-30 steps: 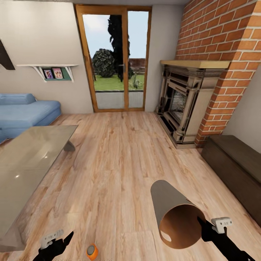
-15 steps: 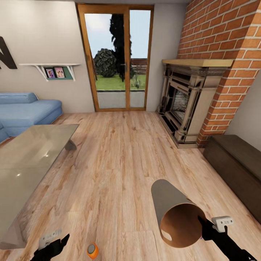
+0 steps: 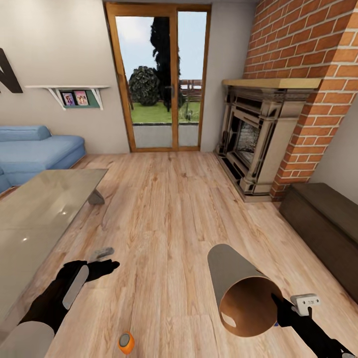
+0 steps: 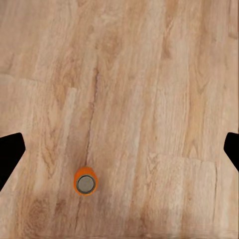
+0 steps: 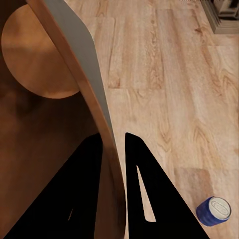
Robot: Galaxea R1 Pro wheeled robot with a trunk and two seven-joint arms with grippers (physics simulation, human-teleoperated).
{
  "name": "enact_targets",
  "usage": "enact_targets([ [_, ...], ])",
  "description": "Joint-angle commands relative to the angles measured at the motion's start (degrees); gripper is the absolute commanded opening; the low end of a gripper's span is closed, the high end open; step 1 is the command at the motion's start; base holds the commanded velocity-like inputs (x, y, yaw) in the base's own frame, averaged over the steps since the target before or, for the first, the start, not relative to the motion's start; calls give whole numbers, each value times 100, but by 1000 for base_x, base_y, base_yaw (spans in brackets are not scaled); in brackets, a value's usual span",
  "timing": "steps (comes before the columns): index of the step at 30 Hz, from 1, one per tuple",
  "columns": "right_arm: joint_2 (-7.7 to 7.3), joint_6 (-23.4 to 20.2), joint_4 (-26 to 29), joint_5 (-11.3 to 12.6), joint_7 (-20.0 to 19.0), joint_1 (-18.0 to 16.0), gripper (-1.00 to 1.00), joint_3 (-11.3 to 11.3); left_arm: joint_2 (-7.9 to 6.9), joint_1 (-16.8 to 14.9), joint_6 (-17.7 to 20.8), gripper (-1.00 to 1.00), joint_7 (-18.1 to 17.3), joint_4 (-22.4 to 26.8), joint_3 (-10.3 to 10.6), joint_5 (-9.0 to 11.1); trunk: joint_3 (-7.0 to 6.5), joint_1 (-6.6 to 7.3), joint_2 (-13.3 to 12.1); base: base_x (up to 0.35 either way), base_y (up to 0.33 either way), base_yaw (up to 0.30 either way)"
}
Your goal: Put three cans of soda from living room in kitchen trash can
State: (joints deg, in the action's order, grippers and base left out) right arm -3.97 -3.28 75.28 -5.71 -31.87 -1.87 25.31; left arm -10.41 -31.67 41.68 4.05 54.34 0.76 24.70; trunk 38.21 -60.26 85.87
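Container: tapered round bin with plain grey outside and brown inside (image 3: 238, 293), held off the warm wood-plank floor (image 3: 169, 219), tipped on its side with the mouth turned toward the robot. Its brown base disc and inner wall show bare in the head and right wrist views; no can is seen inside.

Right gripper (image 5: 113, 144): black fingers closed on the bin's rim wall, one finger inside, one outside.

Left gripper (image 3: 107, 261): black, raised over the floor just beside the near edge of the grey glass-topped low table (image 3: 40, 223). In the left wrist view its fingertips sit at opposite borders, spread wide, with nothing between them.

Item: small cylindrical can with orange body and round grey metal top (image 3: 126, 342), upright on the floor, near the robot, below the left gripper and well apart from the bin. It also appears in the left wrist view (image 4: 85, 182), standing free between the spread fingertips' lines but far beneath them.

Item: small blue cylindrical can with grey top (image 5: 214, 211), on the floor close to the right arm, beside the bin.

Surroundings: blue sofa (image 3: 35, 154) behind the table; wood-framed glass door (image 3: 159, 79) at the far wall; red brick fireplace (image 3: 278, 124) at the right; long low dark cabinet (image 3: 323, 223) along the right wall. Open floor lies between the orange can and the bin.
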Motion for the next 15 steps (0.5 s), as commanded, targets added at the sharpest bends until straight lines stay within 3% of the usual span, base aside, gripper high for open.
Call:
enact_targets([
  [1, 1, -19, 25, 75, -25, -7, -100, -2, 3, -59, 11, 100, 73, -74, 75, -12, 19, -22, 42, 0, 0, 0],
  [3, 4, -109, 95, 73, -25, -13, -100, -4, 13, -119, 7, 100, 167, -232, 163, -8, 55, -66, 122, 0, 0, 0],
  [8, 4, -926, 705, 71, -22, -26, -100, -53, 110, -198, -278, 100, 283, -821, 291, -6, 144, -176, 323, 0, 0, 0],
  [9, 5, -1244, 983, 71, -22, -32, -100, -127, 156, -211, -379, 100, 298, -992, 313, -7, 162, -198, 363, 0, 0, 0],
  [12, -7, -1641, 1264, 71, -22, -77, -100, -244, 206, -221, -481, 100, 311, -1203, 333, -8, 216, -264, 483, 0, 0, 0],
  [14, -36, -2294, 1476, 70, -15, -526, -100, -354, 245, -225, -732, 100, 321, -1517, 358, -11, 252, -308, 564, 0, 0, 0],
  [15, -39, -2395, 1491, 70, -15, -613, -100, -362, 248, -225, -790, 100, 321, -1576, 363, -12, 270, -330, 604, 0, 0, 0],
])
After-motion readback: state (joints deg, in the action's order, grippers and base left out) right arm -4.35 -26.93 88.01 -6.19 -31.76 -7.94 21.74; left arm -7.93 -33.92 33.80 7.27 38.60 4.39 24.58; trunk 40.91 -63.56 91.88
